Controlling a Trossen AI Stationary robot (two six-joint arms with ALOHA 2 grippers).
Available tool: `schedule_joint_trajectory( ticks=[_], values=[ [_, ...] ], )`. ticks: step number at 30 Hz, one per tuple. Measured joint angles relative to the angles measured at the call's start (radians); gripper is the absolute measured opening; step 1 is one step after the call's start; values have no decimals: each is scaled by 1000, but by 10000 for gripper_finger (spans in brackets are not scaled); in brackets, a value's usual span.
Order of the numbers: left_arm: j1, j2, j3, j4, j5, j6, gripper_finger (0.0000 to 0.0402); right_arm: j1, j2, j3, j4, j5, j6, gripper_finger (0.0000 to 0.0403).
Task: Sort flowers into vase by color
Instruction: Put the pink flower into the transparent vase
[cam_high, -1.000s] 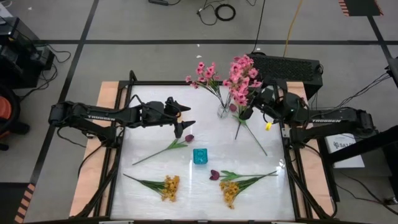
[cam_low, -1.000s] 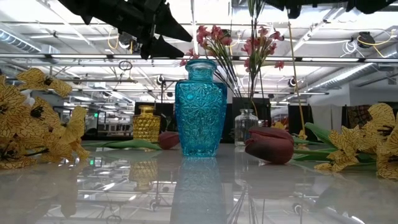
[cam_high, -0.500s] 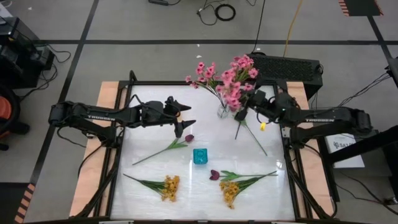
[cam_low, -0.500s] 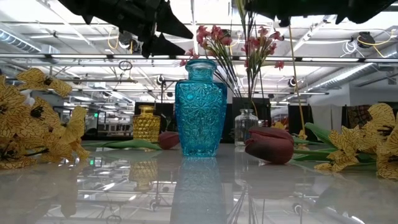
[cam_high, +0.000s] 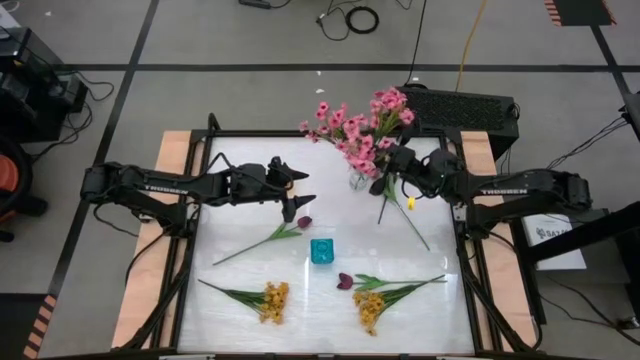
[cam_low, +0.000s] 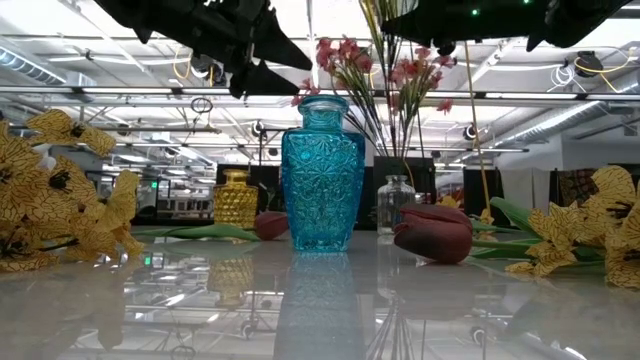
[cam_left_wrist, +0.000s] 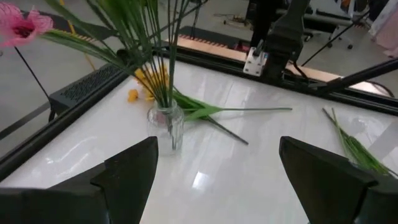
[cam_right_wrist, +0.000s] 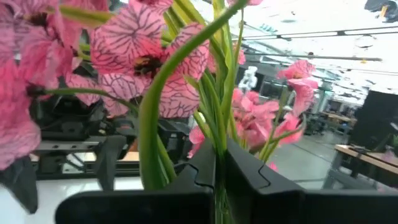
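Observation:
My right gripper (cam_high: 389, 178) is shut on a pink flower sprig (cam_high: 365, 148) just above the clear vase (cam_high: 358, 181). Its stem runs down to the vase's mouth (cam_low: 398, 178); whether it is inside, I cannot tell. Another pink sprig (cam_high: 325, 115) stands in that vase by its stem. My left gripper (cam_high: 305, 185) hovers open left of the vase, holding nothing. Two yellow sprigs (cam_high: 272, 300) (cam_high: 368, 308) and two maroon buds (cam_high: 303, 222) (cam_high: 345, 281) lie flat on the table around the blue vase (cam_high: 321, 250). My right gripper pinches the pink sprig's green stem (cam_right_wrist: 215, 127) between its two fingers, below the blossoms. The fingers come about level from the table's right and lie across the stem. The sprig stands nearly upright, blossoms above the fingers and the stem hanging down toward the clear vase.
A leafy green stem (cam_high: 412, 228) with yellow blossoms lies on the table right of the clear vase. A yellow vase (cam_low: 235, 198) shows in the low view, behind and left of the blue one. A black frame (cam_high: 330, 135) rims the table.
My right gripper has gone toward the table's left edge and down, toward the clear vase, carrying the pink sprig. The sprig's blossoms now stand close beside those of the sprig in the vase, and its stem has swung over the vase.

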Motion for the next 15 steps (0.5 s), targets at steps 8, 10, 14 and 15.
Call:
schedule_joint_trajectory(
  ticks=[8, 10, 14, 15],
  values=[
    [0, 5, 0, 6, 0, 1, 341, 0, 50, 0, 35, -6, 7, 8],
    [0, 5, 0, 4, 0, 17, 341, 0, 51, 0, 28, -5, 9, 8],
    [0, 5, 0, 4, 0, 24, 341, 0, 51, 0, 6, -5, 9, 9],
    [0, 5, 0, 4, 0, 25, 341, 0, 51, 0, 0, -5, 9, 9]
  ],
)
